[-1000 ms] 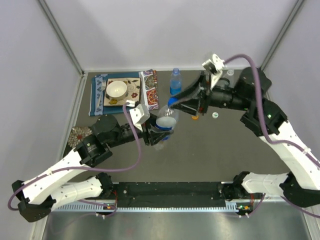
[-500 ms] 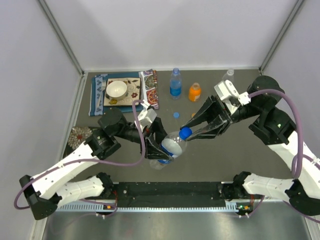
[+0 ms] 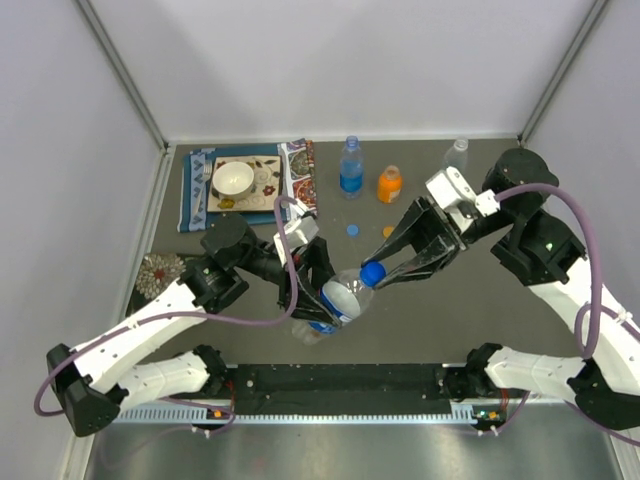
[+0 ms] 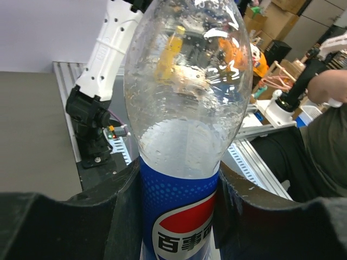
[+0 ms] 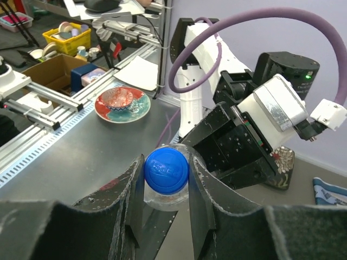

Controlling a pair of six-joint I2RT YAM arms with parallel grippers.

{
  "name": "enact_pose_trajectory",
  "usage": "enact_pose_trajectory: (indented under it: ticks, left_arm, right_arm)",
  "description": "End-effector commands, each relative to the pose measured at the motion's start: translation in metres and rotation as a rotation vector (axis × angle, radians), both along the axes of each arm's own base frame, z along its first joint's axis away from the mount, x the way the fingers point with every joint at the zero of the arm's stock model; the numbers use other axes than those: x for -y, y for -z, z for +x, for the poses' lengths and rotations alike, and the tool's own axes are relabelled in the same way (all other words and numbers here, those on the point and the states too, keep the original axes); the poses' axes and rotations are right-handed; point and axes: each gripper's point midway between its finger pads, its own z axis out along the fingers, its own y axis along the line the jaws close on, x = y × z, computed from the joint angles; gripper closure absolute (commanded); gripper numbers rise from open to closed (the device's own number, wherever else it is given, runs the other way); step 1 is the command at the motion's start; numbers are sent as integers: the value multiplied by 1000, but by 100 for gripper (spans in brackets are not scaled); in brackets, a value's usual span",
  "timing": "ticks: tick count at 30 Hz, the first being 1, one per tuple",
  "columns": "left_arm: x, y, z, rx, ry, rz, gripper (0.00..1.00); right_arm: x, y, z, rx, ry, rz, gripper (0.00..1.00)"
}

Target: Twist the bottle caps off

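Note:
A clear bottle with a blue label (image 3: 330,300) is tilted above the table's middle, and my left gripper (image 3: 305,275) is shut round its labelled body (image 4: 181,216). Its blue cap (image 3: 372,272) points right, and my right gripper (image 3: 385,268) is shut on that cap (image 5: 166,170), one finger on each side. Standing at the back are another blue-labelled bottle (image 3: 350,168), a short orange bottle (image 3: 389,184) and a clear bottle (image 3: 455,155). A loose blue cap (image 3: 351,229) lies on the table, with a small orange cap (image 3: 388,231) beside the right gripper.
A patterned placemat (image 3: 200,190) with a white bowl (image 3: 232,178) lies at the back left. A small patterned dish (image 3: 158,270) sits by the left wall. Grey walls close in the table on three sides, and a black rail (image 3: 340,380) runs along the front.
My right gripper has moved toward the front with the held bottle, still shut on its blue cap. The left arm has brought the bottle nearer and tilted it more.

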Motion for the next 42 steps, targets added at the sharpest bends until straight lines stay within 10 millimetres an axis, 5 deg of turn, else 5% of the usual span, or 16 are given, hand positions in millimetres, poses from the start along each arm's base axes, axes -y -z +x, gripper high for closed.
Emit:
enact_pose_trajectory:
  ticks: [1, 2, 5, 10, 19, 29, 42]
  left_arm:
    - [3, -32, 25, 160, -196, -118, 51]
    - [3, -33, 29, 170, -222, -117, 51]
    - [6, -26, 46, 192, -333, -89, 51]
    - [6, -19, 72, 226, -493, -73, 51]
    - [-2, -13, 130, 284, -826, -41, 53]
    - [-29, 11, 186, 365, -1242, 79, 52]
    - [-47, 24, 202, 431, -1439, 160, 52]
  right_arm:
    - [-4, 15, 8, -120, 71, -89, 55]
    - [-5, 11, 16, -123, 133, -79, 39]
    - [-6, 1, 33, -124, 271, -50, 26]
    - [-5, -14, 52, -140, 409, -11, 17]
    - [4, -57, 124, -353, 827, 158, 12]
    - [-6, -23, 196, -657, 1109, 169, 13]
    - [-42, 0, 213, -738, 1165, 74, 22]
